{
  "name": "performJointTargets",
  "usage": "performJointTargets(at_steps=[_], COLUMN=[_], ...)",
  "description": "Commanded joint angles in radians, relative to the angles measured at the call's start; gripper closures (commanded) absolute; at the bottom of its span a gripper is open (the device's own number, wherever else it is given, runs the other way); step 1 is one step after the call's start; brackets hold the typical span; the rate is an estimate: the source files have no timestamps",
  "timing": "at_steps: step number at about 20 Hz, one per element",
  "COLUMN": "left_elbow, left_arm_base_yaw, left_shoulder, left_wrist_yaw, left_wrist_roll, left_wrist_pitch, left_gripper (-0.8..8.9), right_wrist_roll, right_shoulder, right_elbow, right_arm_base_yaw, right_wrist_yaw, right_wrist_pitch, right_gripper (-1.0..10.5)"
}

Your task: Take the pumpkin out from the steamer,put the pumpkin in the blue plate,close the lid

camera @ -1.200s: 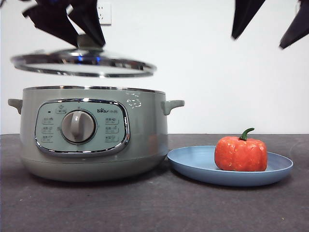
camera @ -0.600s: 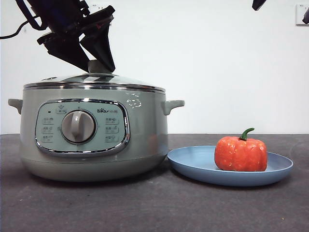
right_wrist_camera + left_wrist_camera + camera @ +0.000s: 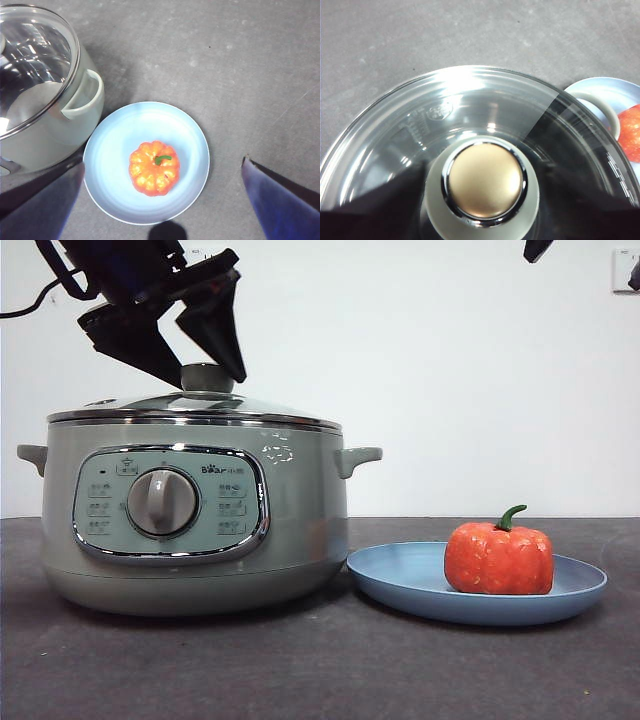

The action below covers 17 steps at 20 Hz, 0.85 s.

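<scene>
Sitting squarely on the steamer (image 3: pixel 190 525), the glass lid (image 3: pixel 195 410) closes the pot, its chrome rim flush with the pot's rim all round. Above it, the left gripper (image 3: pixel 196 368) straddles the lid's knob (image 3: pixel 207 378), its two dark fingers (image 3: pixel 215 335) spread open on either side with each tip right beside the knob. To the right, the blue plate (image 3: pixel 400 585) lies on the dark grey bench (image 3: pixel 320 670) with its edge tucked just beside the pot's base, below the side handle (image 3: pixel 357 457). The pumpkin (image 3: pixel 499 557) stands upright on the plate, green stem curling up, set toward the plate's right half as seen from the front. The right gripper (image 3: pixel 583 258) shows there only as two black tips at the top right corner, well clear of everything; its fingers are spread wide apart and hold nothing.

From the left wrist, the knob's brass-coloured cap (image 3: pixel 485 180) with its chrome ring fills the foreground, and the pot's inner wall is visible through the glass; a sliver of plate and pumpkin (image 3: pixel 631 131) peeks past the rim. From the right wrist, looking straight down, the pumpkin (image 3: pixel 154 167) sits slightly off the plate's (image 3: pixel 112 150) centre, and nothing lies between plate and pot but a strip of shadow.
</scene>
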Motion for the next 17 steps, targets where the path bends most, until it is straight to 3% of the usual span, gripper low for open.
performJointTargets(at_steps=[1,5,6,8,9,10,11,14,17], left_elbow=[0.009,0.018,0.018,0.018,0.018,0.018,0.017,-0.007,-0.150], left_arm_base_yaw=[0.000,-0.005,-0.006,-0.007,-0.007,-0.008,-0.008,-0.021,-0.039], left_shoulder=[-0.018,-0.069,-0.088,-0.130,-0.152,-0.175,-0.199,-0.272,-0.392], left_wrist_yaw=[0.001,0.007,0.007,0.007,0.007,0.006,0.006,-0.006,-0.038], left_wrist_roll=[0.009,-0.015,-0.016,-0.014,-0.014,-0.014,-0.014,-0.007,-0.015], left_wrist_pitch=[0.002,-0.050,-0.081,-0.141,-0.162,-0.175,-0.183,-0.180,-0.090], left_gripper=[3.55,3.81,4.74,7.72,8.17,8.22,8.22,8.22,8.22], right_wrist_roll=[0.006,0.006,0.006,0.006,0.006,0.006,0.006,0.006,0.007], right_shoulder=[0.000,0.000,0.000,-0.002,-0.004,-0.004,-0.007,-0.056,-0.160], right_elbow=[-0.008,-0.008,-0.008,-0.008,-0.008,-0.008,-0.009,-0.074,-0.222], right_arm_base_yaw=[0.000,0.000,0.000,0.000,0.000,0.000,0.000,0.000,0.000], right_wrist_yaw=[0.002,-0.001,-0.002,-0.007,-0.008,-0.008,-0.008,-0.008,-0.007], right_wrist_pitch=[0.000,0.000,0.001,0.001,0.003,0.008,0.014,0.129,0.278], right_gripper=[3.8,3.9,4.3,6.3,7.7,9.1,9.6,9.6,9.6])
